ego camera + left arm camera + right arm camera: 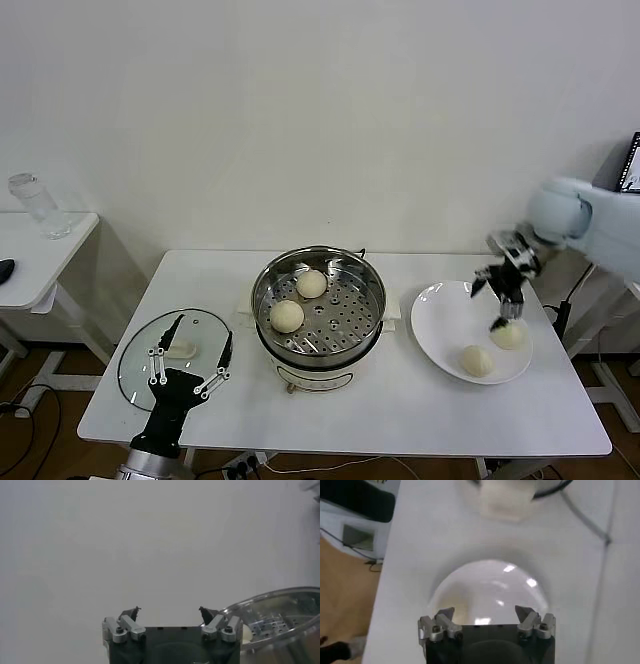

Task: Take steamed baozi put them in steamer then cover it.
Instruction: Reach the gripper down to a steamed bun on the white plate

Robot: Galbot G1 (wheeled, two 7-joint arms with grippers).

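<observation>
We see the steamer point(318, 310) standing upright at the middle of the white desk point(400, 400), its round mouth facing up, with no long axis to speak of. Two baozi point(311, 283) point(287, 316) sit on its perforated tray, one toward the back, one nearer the front left. Two more baozi point(508, 335) point(477, 360) lie on the white plate point(440, 320) to the steamer's right, near the plate's front right edge.

Our right pincer point(506, 308) hangs over the plate, well above the farther baozi there, jaws spread and holding nothing. Our left pincer point(190, 355) hovers high over the glass lid point(140, 355), which lies flat on the desk left of the steamer with its white handle point(181, 349) on top; its jaws are also released and empty.

We can read no writing or brand anywhere. A clear glass point(35, 205) stands on a side table point(60, 245) at far left, well apart. Nothing stands between plate and steamer.
</observation>
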